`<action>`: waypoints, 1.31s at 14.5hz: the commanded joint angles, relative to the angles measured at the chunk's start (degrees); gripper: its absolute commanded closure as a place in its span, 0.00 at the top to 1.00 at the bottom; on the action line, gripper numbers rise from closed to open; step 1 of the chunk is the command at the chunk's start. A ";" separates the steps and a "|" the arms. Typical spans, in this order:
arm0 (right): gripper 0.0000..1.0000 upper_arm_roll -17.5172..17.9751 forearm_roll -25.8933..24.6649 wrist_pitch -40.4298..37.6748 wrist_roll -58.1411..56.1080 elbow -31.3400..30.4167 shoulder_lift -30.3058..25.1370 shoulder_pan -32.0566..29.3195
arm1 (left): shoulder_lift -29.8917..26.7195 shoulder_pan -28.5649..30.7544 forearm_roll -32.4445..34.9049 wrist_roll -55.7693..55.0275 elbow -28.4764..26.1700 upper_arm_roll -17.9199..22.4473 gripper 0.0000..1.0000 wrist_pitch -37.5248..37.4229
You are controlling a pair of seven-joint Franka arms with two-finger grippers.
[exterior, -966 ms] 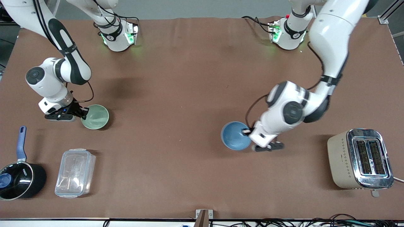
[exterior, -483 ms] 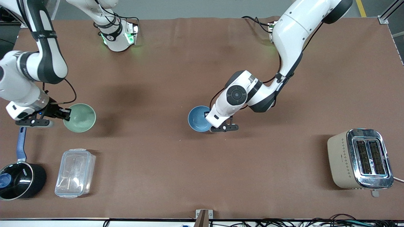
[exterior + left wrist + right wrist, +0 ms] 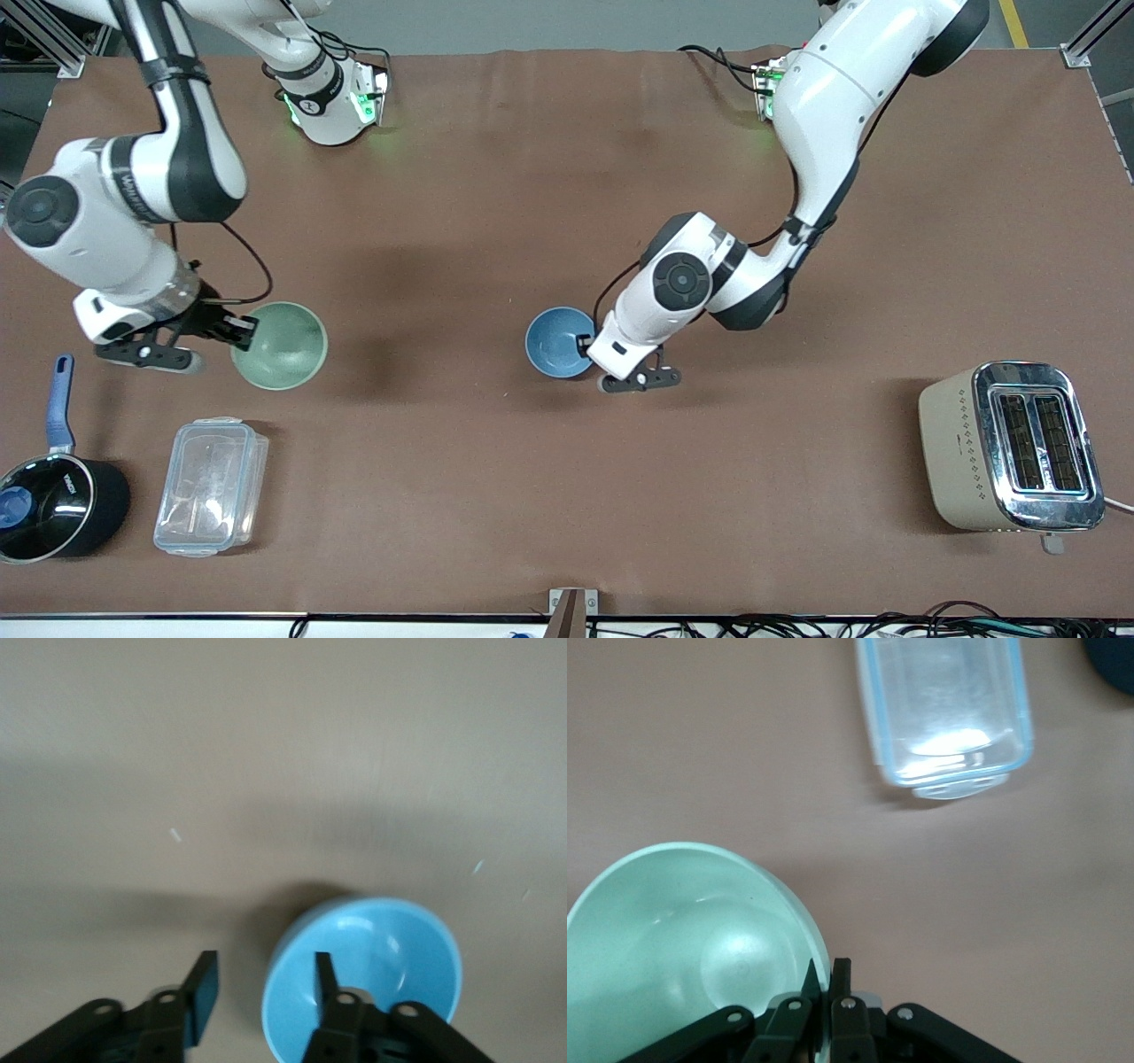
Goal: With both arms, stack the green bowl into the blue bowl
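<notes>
In the right gripper (image 3: 237, 330), pinched by its rim: green bowl (image 3: 282, 346), lifted for carrying. Left gripper (image 3: 592, 348) spread wide, one finger inside blue bowl (image 3: 558, 342), which sits on table (image 3: 496, 221), ready to receive.

High front camera, 2 wrist close-ups

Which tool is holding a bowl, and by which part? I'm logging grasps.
The right tool pinches the green bowl by its rim. The left tool is open astride the blue bowl's rim, holding nothing.
</notes>
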 commanded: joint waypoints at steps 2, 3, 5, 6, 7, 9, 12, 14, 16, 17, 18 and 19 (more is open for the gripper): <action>0.00 -0.40 -0.04 -3.50 15.22 5.90 2.23 9.91 | -8.91 0.27 1.75 1.43 5.19 8.18 1.00 -14.15; 0.00 -0.40 -0.04 -3.86 18.75 6.87 3.03 12.20 | -11.28 0.27 1.75 3.45 5.46 11.51 1.00 -17.49; 0.00 -0.40 -0.04 -3.78 26.04 7.58 4.35 17.56 | -15.41 0.18 1.49 9.85 5.55 17.23 1.00 -22.07; 0.00 -0.40 -0.04 -3.69 29.12 8.19 5.40 19.93 | -17.78 0.27 1.40 12.58 5.55 19.52 1.00 -23.22; 0.01 -0.40 -0.04 -3.78 31.85 9.42 6.80 22.13 | -19.72 0.45 0.88 15.39 5.55 21.19 1.00 -23.84; 0.01 -0.40 -0.04 -3.95 38.17 13.63 11.36 26.70 | -24.46 2.81 0.96 19.79 5.55 22.00 1.00 -26.82; 0.01 -0.49 -0.13 -3.87 45.92 17.34 15.86 31.98 | -29.56 6.41 -0.09 34.08 5.55 21.83 1.00 -35.77; 0.01 -0.49 -0.48 -3.43 49.00 17.34 17.26 34.27 | -33.78 9.49 -0.97 39.22 5.29 22.09 1.00 -39.47; 0.01 -0.49 -0.92 -3.08 51.21 18.39 19.63 36.04 | -35.81 11.16 -1.06 43.96 5.29 22.00 1.00 -44.05; 0.01 -0.49 -1.01 -3.16 51.21 19.79 21.13 36.04 | -37.56 12.48 -1.24 46.07 4.85 22.00 1.00 -45.46; 0.01 -0.49 -0.92 -3.08 51.30 21.11 22.45 36.13 | -38.36 12.84 -1.85 46.79 4.24 22.00 1.00 -46.69; 0.01 -0.58 -0.92 -3.16 51.48 22.69 24.02 36.13 | -39.24 13.62 -2.29 46.80 3.71 21.65 1.00 -47.92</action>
